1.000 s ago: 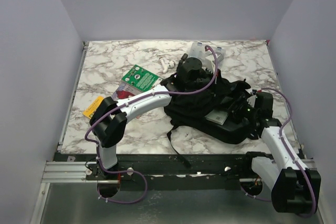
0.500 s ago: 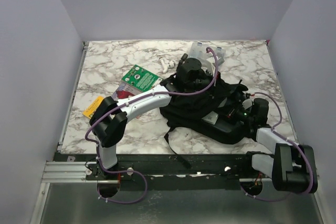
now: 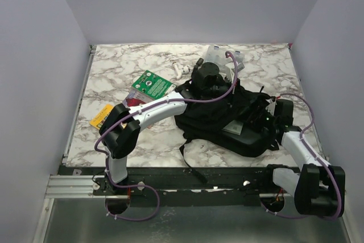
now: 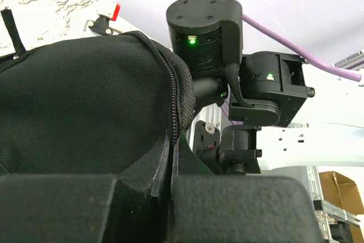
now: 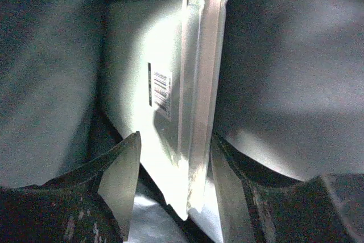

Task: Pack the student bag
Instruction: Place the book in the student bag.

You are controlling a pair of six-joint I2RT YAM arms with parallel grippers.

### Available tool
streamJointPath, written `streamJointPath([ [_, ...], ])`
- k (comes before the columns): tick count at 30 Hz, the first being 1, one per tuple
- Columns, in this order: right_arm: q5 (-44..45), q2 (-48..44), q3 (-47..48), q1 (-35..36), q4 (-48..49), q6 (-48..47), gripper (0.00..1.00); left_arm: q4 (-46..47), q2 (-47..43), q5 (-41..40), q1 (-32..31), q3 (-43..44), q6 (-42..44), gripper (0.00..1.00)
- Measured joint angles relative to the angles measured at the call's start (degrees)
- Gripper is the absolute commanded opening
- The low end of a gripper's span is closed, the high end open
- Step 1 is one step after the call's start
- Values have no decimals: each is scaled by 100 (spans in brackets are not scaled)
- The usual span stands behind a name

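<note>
Top external: student bag (image 3: pixel 205 123) lies on the table; the right arm enters at the bag's right end.
Left gripper (image 4: pixel 170 197): at the bag's far edge, jaws together, pinching the bag's lip beside the zip (image 4: pixel 173 92).
Right gripper (image 5: pixel 175 140): inside the bag, jaws apart, near corner of a white wrapped pack (image 5: pixel 153 66) between them, no squeeze evident.
Step, judged: seating the pack.
Doing it well: hold the lip up and taut; settle the pack flat against the grey lining (image 5: pixel 45 72); withdraw straight, clear of the zip.

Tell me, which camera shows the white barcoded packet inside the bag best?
The right wrist view: the packet shows large, left of centre, barcode label plain. The top view shows only a pale patch in the bag's opening; the left wrist view shows just the bag's outside.
</note>
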Motion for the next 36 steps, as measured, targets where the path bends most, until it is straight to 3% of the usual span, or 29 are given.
streamJointPath([
  [5, 348, 164, 85, -4, -625, -136, 65, -2, 2, 0, 0, 0, -26, 0],
  [11, 651, -39, 201, -4, -901, -205, 63, -2, 4, -2, 2, 0, -98, 0],
  [20, 232, 199, -382, 85, 479, 431, 62, -7, 282, 70, -52, 221, -372, 0],
  [26, -170, 7, -352, 107, 767, 627, 63, 37, 289, 66, -63, 212, -387, 0],
  [29, 55, -116, 127, 125, -4, 535, 64, 42, 289, 66, -55, 210, -428, 0],
  [36, 2184, -977, 1510, 133, -2345, 376, 67, 107, 291, -39, -52, 160, -662, 0],
])
